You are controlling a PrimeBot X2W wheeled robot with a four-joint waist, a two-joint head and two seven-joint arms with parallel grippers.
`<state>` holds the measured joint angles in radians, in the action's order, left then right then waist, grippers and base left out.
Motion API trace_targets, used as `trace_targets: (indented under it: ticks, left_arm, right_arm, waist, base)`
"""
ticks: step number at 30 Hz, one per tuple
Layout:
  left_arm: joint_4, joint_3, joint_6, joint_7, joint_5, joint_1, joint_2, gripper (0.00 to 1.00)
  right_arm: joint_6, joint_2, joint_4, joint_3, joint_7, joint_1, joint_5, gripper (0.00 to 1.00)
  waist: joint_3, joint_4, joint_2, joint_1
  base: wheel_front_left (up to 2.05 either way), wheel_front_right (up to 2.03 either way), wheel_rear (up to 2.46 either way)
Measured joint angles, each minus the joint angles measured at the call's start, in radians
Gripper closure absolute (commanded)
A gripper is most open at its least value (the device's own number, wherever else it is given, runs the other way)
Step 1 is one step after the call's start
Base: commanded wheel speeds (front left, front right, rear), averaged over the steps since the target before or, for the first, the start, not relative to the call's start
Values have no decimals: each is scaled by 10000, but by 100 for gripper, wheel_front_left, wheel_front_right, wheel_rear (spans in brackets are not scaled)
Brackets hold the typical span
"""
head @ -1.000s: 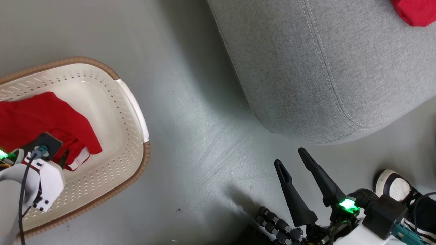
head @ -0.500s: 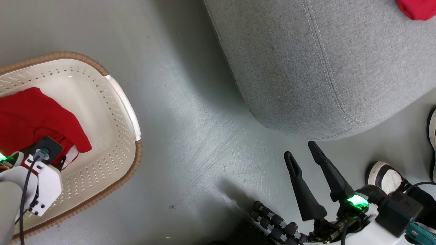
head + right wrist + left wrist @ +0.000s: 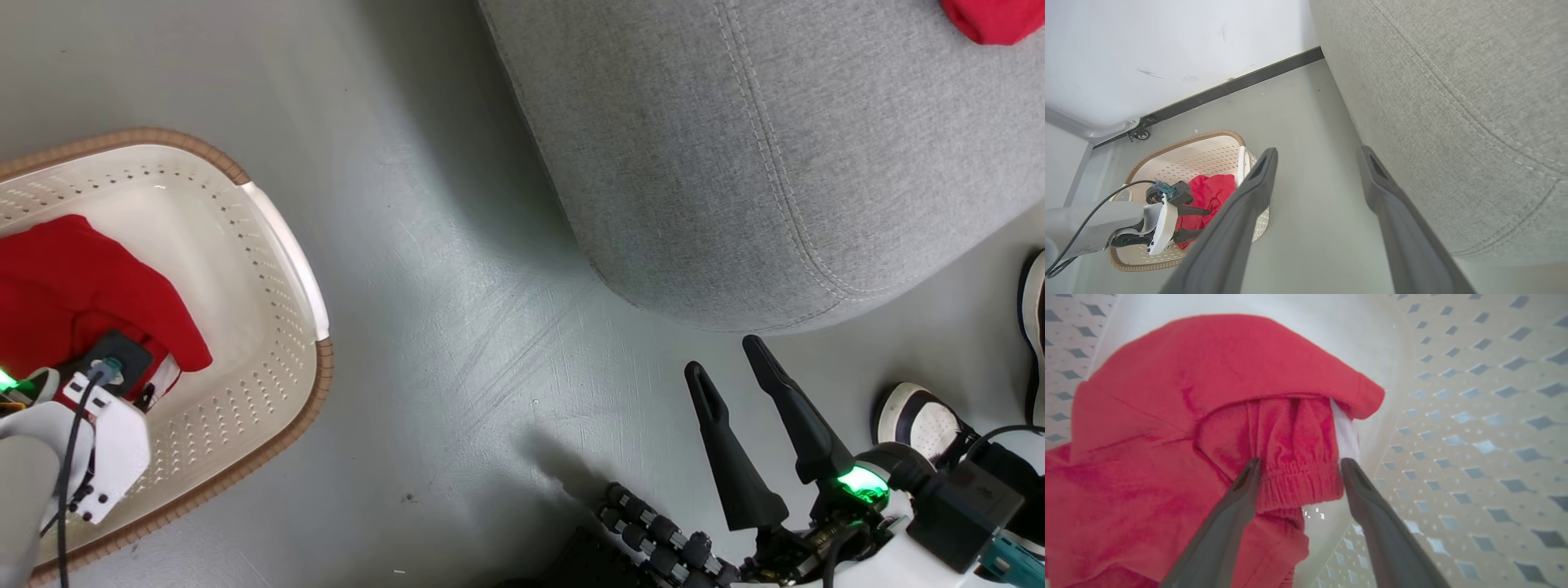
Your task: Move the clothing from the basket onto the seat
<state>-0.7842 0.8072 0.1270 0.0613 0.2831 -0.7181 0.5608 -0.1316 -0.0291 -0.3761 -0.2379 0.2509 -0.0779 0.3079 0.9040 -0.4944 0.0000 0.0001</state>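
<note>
Clothing [image 3: 1208,375] within left gripper [image 3: 1301,463] (jaws apart)

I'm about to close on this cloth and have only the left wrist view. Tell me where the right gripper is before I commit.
Observer: The right gripper hangs open and holds nothing. It is over the floor, just short of the seat's near corner.
Operator: Report what is on the seat.
Observer: One red garment lies on it, at the top right corner of the head view.
Operator: Say whether anything is on the floor near that arm.
Observer: A white-toed shoe is on the floor right beside the right arm's wrist.
</note>
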Motion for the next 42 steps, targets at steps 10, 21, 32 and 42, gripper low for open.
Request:
trace_targets:
  ticks: [10, 21, 32, 42]
  left_arm:
    - [-77, 313, 0, -10, 531, -353, -159, 100]
    - [-328, 491, 0, -219, 963, -573, 54, 100]
    - [-474, 644, 0, -479, 1135, -787, 33, 100]
    - [-662, 556, 0, -1074, 1732, -781, -10, 100]
  right_arm:
    - [0, 0, -69, 23, 0, 0, -13, 0]
    - [0, 0, -102, 8, 0, 101, -15, 0]
    - [0, -6, -140, 180, 0, 1042, -15, 0]
    - [0, -15, -146, 616, 2, 1953, -102, 0]
  waist:
    - [26, 26, 0, 0]
    - [19, 70, 0, 0]
    - [-161, 82, 0, 0]
    - [-539, 163, 0, 0]
  base:
    - [13, 13, 13]
    - [0, 0, 0]
    - [0, 0, 0]
    - [0, 0, 0]
